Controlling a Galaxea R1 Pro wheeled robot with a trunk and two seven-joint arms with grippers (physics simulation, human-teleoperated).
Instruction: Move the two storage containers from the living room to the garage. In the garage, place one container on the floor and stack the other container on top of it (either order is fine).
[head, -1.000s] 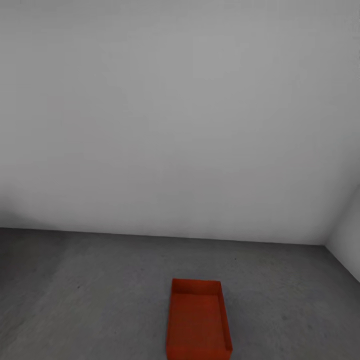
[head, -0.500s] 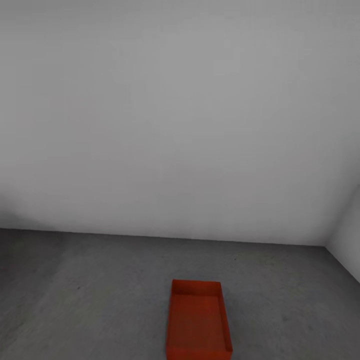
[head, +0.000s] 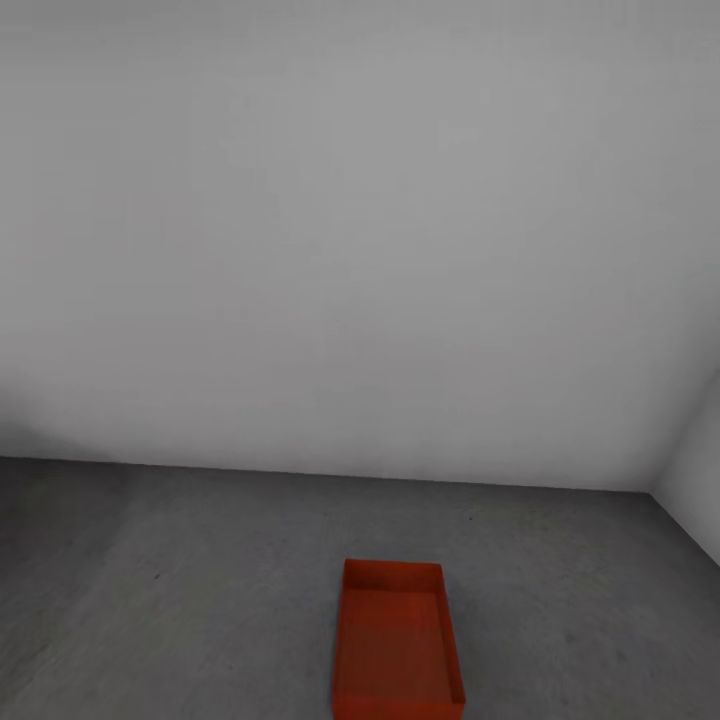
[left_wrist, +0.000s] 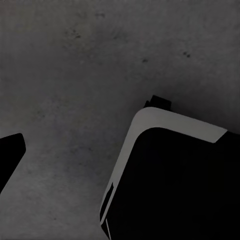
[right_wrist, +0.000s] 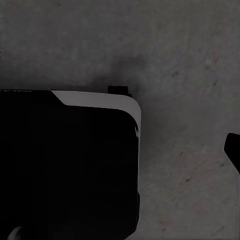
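Note:
One orange-red open-top storage container rests on the dark grey garage floor, low in the head view just right of centre, its near end cut by the picture's edge. It is empty inside. In the left wrist view a dark fingertip of my left gripper sits at the frame's edge above bare floor. The right wrist view has a dark fingertip of my right gripper at its edge, also over floor. Neither finger touches anything.
A plain white wall stands behind the container and meets a second white wall in a corner at the right. My black, white-edged base shows in both wrist views.

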